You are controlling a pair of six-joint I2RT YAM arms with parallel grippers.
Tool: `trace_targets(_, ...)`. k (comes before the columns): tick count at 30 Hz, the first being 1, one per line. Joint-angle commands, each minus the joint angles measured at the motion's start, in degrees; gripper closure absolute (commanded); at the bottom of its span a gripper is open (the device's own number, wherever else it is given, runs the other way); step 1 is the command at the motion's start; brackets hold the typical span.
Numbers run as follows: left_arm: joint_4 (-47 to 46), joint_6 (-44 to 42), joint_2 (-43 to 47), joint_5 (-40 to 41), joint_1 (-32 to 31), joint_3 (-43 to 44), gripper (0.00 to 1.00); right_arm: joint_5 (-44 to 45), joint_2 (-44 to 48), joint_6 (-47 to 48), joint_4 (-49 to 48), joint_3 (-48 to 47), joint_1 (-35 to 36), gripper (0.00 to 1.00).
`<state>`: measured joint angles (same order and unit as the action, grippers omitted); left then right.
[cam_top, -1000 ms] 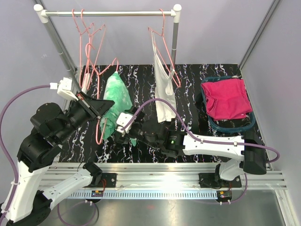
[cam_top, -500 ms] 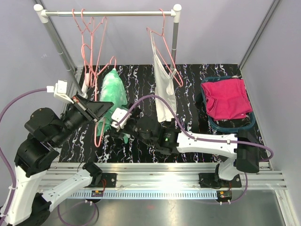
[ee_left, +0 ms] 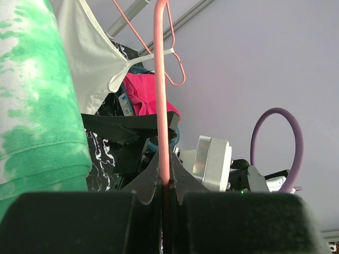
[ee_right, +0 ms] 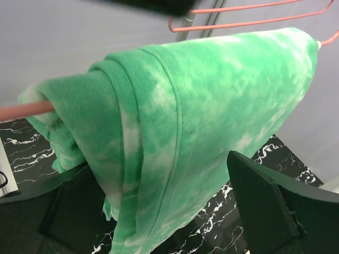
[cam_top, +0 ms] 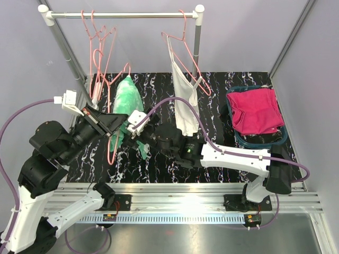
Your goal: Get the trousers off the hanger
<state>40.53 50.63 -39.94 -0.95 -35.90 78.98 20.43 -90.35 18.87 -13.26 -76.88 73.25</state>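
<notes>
While L gripper (ee_left: 165,182) clamps the pink hanger (ee_left: 160,79) to steady it, R gripper (ee_right: 167,211) gapes wide, jaws either side of the green tie-dye trousers (ee_right: 212,100) draped over its bar, prob. to pull them off.

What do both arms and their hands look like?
The left arm and right arm have white shells and black joints. A purple cable loops to each wrist, near a white camera box. The left hand and right hand have black wedge-shaped fingers. A green light shows on the right arm.
</notes>
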Motion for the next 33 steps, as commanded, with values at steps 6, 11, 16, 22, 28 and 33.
trace_targets(6,-11.7,-0.5,0.8,-3.3,-0.1,-0.3,1.0,-2.8,1.2,2.3,-0.1,-8.4,-0.7,0.44)
trace_targets(11,-10.0,-1.9,0.7,-2.3,-0.1,-0.1,1.0,-3.9,1.8,4.4,0.9,-9.4,-0.6,0.82)
trace_targets(16,-6.9,-4.2,0.7,0.2,-0.1,-1.3,1.0,-3.7,3.1,6.1,1.6,-10.6,-0.7,1.0)
trace_targets(22,-0.1,-9.0,1.2,6.6,-0.1,-3.0,1.0,2.8,4.6,8.9,1.6,-12.4,-0.6,1.0)
trace_targets(28,3.7,-10.3,4.9,11.8,-0.1,-6.2,1.0,12.2,5.5,13.6,3.5,-15.0,-0.7,1.0)
trace_targets(33,4.3,-10.6,4.6,11.7,-0.1,-7.3,1.0,16.0,6.8,13.8,4.9,-18.7,-0.7,1.0)
